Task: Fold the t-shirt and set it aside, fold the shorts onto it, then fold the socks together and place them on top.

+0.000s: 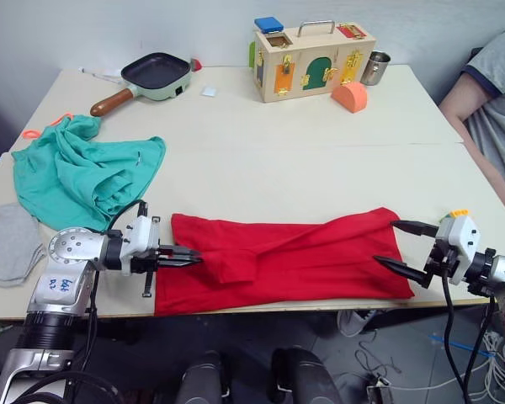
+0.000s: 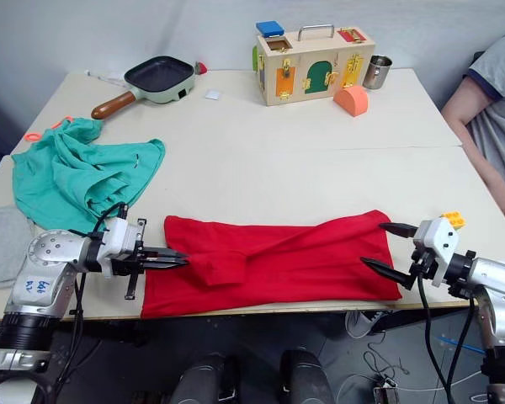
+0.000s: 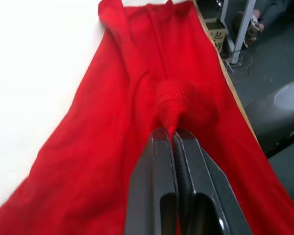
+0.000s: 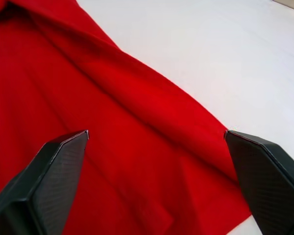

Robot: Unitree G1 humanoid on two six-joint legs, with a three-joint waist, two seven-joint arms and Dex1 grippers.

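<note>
Red t-shirt (image 1: 295,257) at table (image 1: 320,168) edge, left gripper (image 1: 189,257) pinching its sleeve, right gripper (image 1: 402,247) wide apart beside it.

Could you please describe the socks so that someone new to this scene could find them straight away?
Start at the white table and go to its near left corner, beside the crumpled teal-green shorts. The socks lie flat at the table's edge there. They are light grey and far smaller than the shorts or the red t-shirt.

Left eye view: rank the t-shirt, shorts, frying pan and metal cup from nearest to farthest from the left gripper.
1. t-shirt, pinched in the left gripper
2. shorts, behind it on the left side
3. frying pan, far left edge
4. metal cup, far right corner
</note>
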